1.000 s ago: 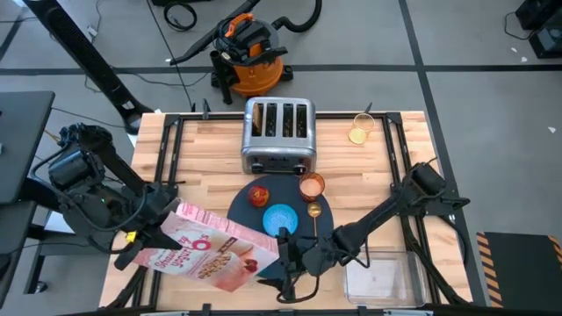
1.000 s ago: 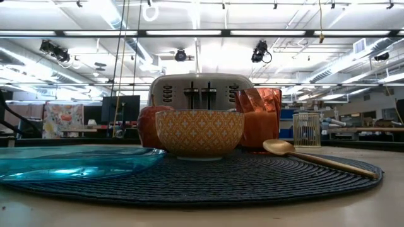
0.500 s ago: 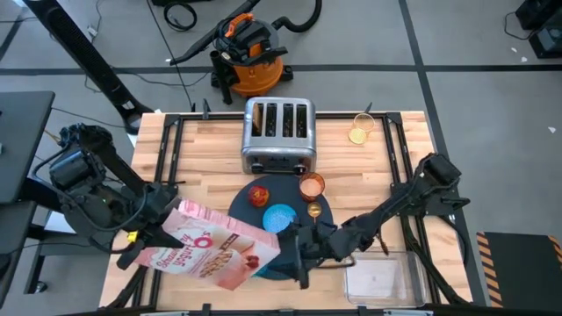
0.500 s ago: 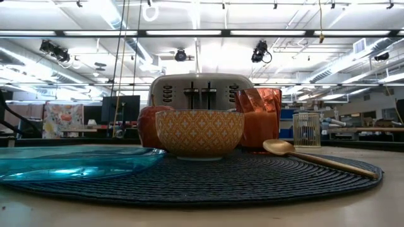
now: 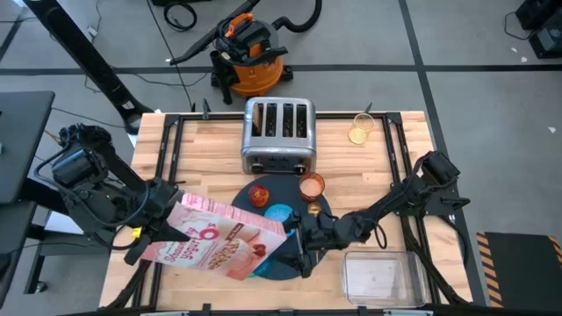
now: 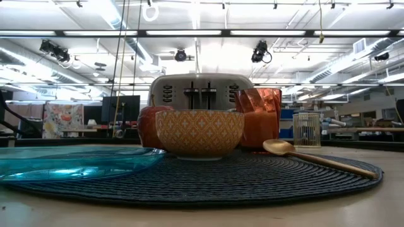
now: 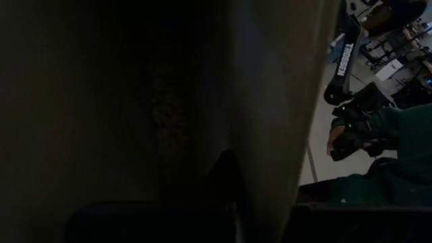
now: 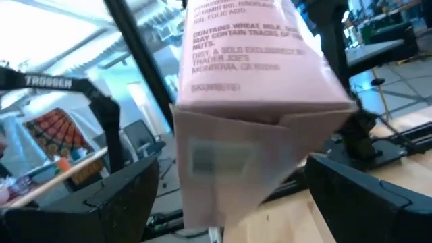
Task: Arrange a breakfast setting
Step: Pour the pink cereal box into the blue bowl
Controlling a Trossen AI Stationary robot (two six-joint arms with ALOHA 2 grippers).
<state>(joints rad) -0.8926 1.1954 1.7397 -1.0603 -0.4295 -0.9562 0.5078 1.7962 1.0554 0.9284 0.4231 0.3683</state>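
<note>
My left gripper (image 5: pixel 151 230) is shut on the pink-and-white cereal box (image 5: pixel 219 241), which hangs tilted over the left part of the dark round mat (image 5: pixel 299 263). My right gripper (image 5: pixel 294 244) is open at the box's right end; its fingers (image 8: pixel 101 196) stand either side of that end (image 8: pixel 256 128). The bowl (image 5: pixel 279 212) (image 6: pixel 199 132), red apple (image 5: pixel 258 194), copper cup (image 5: pixel 312 185) and gold spoon (image 5: pixel 313 211) sit on the mat. The blue plate (image 6: pixel 69 162) shows in the low view. A slice of toast shows in the toaster's left slot. My left gripper holds the cereal box by its left end (image 5: pixel 162 233), coming from the table's left. The box fills the left wrist view, so the place of contact is hidden. The box is lifted clear and slants down toward its right end. My right gripper: I cannot tell whether its fingers touch the box's right end.
The steel four-slot toaster (image 5: pixel 278 134) stands behind the mat. A small glass jar (image 5: pixel 361 130) is at the far right. A clear plastic container (image 5: pixel 382 276) lies at the near right. A person in green shows beyond the table (image 7: pixel 378 148).
My right gripper has gone from the mat's near edge toward the far edge and up to the box's right end. My left gripper has carried the box a little toward the table's right and far edge, so it now covers more of the bowl.
</note>
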